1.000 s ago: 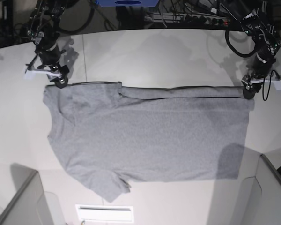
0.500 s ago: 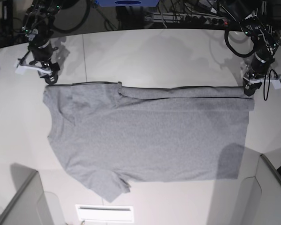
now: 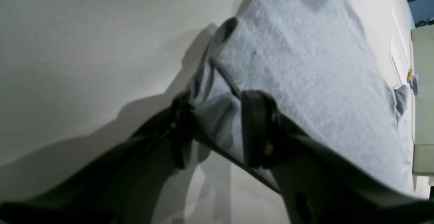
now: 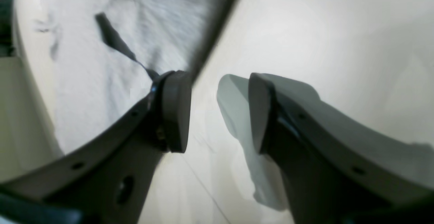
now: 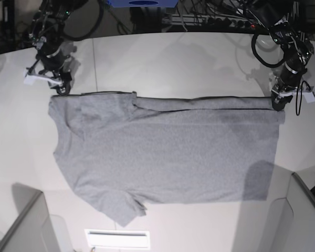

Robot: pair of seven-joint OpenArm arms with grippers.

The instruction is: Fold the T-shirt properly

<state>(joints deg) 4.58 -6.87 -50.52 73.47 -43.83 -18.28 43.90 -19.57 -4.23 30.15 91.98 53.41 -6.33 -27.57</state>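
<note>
Nothing legible anywhere. T-shirt point(image 5: 168, 152) plain grey side up, no lettering showing. White strip point(image 5: 117, 239) at the table's point(image 5: 163, 58) near edge carrying a dark line, too small to read. Small yellow-marked item point(image 3: 411, 76) just a blur.

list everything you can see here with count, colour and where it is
T-shirt: one, heather grey, spread flat across the middle of the table, far edge folded over
table: one, off-white, under everything
white strip: one, at the table's near edge
grey panels: two, at the near corners
cables: several, black, behind the table
left gripper: one, black, part open around the shirt's far corner, at the base view's right
right gripper: one, black, open over bare table beside the shirt's far corner at the base view's left, holding nothing
</note>
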